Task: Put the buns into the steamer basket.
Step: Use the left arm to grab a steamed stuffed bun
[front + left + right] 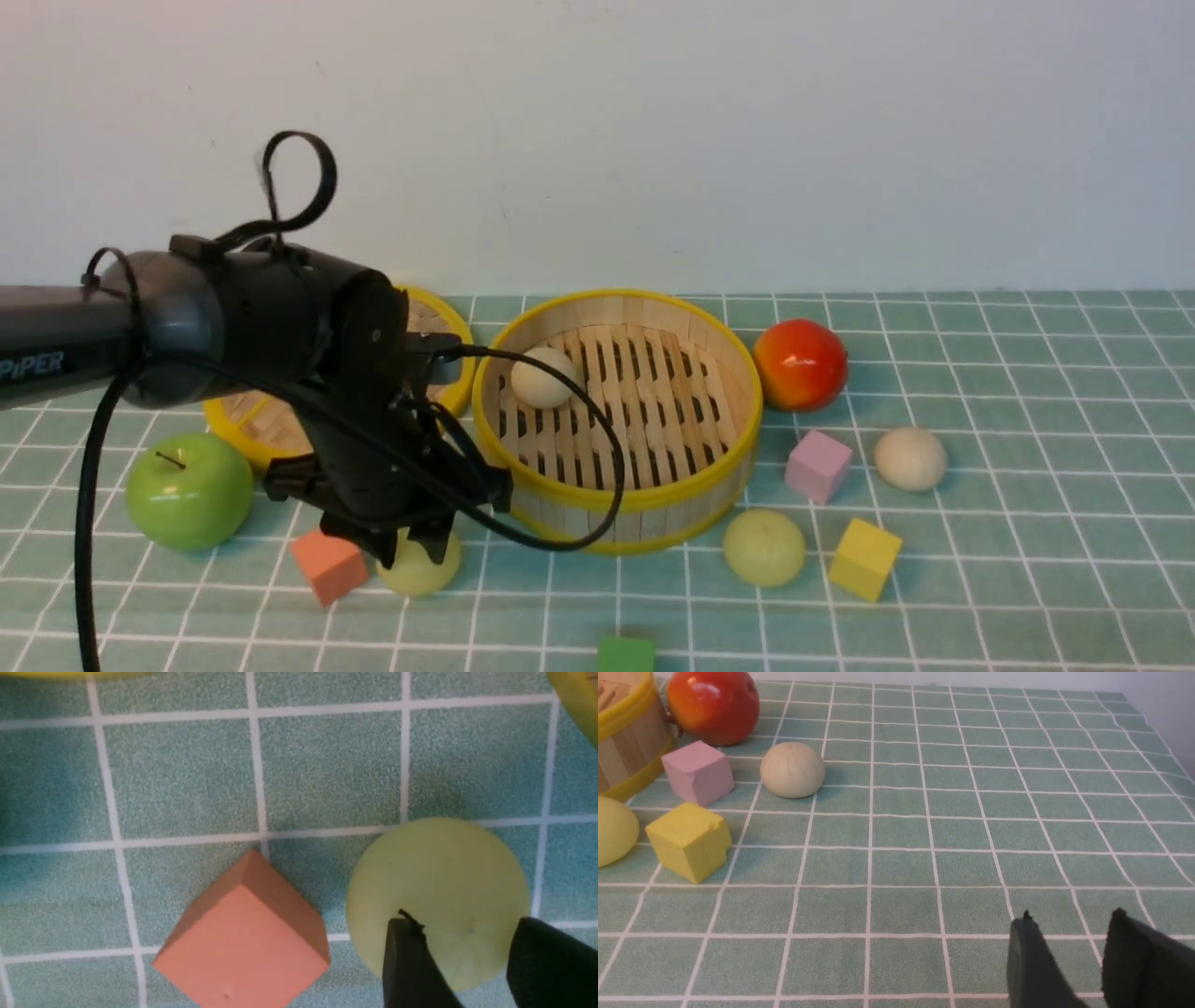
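The steamer basket (616, 509) stands mid-table with one off-white bun (543, 378) on its slatted floor. My left gripper (411, 551) reaches down in front of the basket's left side. Its fingers are part open over a pale yellow-green bun (439, 872) that rests on the cloth, seen between the two black tips of the left gripper (467, 926). A second yellow-green bun (764, 547) lies before the basket. A beige bun (910, 458) lies further right. My right gripper (1071, 919) hovers open over bare cloth, far from the beige bun (792, 770).
An orange cube (329, 565) sits beside the bun under my left gripper. A green apple (189, 490) and a flat lid (434, 327) are on the left. A red-orange fruit (800, 364), pink cube (818, 465), yellow cube (864, 558) and green cube (625, 653) surround the basket.
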Robot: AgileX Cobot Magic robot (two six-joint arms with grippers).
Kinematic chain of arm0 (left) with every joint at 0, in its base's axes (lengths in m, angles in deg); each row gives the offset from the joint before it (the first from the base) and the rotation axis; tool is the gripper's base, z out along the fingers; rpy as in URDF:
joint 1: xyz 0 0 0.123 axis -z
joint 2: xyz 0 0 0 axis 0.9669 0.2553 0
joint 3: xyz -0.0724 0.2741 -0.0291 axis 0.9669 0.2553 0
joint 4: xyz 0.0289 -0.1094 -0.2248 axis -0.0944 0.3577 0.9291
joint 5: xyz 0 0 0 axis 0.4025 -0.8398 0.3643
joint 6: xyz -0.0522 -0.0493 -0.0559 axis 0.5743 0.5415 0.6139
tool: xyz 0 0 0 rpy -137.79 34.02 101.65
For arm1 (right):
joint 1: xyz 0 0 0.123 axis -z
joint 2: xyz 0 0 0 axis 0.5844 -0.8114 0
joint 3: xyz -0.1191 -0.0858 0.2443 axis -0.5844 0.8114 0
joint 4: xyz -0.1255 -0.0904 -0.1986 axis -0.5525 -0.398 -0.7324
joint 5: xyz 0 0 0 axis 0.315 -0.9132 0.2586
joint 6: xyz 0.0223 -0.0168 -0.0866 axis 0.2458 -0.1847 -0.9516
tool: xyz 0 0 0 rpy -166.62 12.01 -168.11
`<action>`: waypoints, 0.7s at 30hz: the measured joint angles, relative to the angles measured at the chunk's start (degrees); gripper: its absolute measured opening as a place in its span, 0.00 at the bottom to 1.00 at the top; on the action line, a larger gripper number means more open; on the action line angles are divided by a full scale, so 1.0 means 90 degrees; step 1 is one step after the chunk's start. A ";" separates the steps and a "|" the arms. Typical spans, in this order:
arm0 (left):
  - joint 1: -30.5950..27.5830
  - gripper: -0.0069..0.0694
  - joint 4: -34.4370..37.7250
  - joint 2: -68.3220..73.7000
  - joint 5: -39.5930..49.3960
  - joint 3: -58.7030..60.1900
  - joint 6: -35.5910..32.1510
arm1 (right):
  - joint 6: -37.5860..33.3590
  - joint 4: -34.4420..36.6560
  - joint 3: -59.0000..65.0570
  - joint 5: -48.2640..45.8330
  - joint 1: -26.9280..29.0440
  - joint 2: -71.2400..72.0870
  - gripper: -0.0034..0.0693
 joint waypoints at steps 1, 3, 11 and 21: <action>0.0000 0.48 0.0000 0.0000 0.0008 -0.0031 0.0008 | 0.0000 0.0000 0.0000 0.0000 0.0000 0.0000 0.38; 0.0000 0.48 -0.0006 0.0000 0.0076 -0.0174 0.0008 | 0.0000 0.0000 0.0000 0.0000 0.0000 0.0000 0.38; 0.0000 0.48 -0.0006 0.0000 0.0370 -0.0722 0.0008 | 0.0000 0.0000 0.0000 0.0000 0.0000 0.0000 0.38; 0.0000 0.48 0.0061 0.0302 0.0604 -0.0749 0.0008 | 0.0000 0.0000 0.0000 0.0000 0.0000 0.0000 0.38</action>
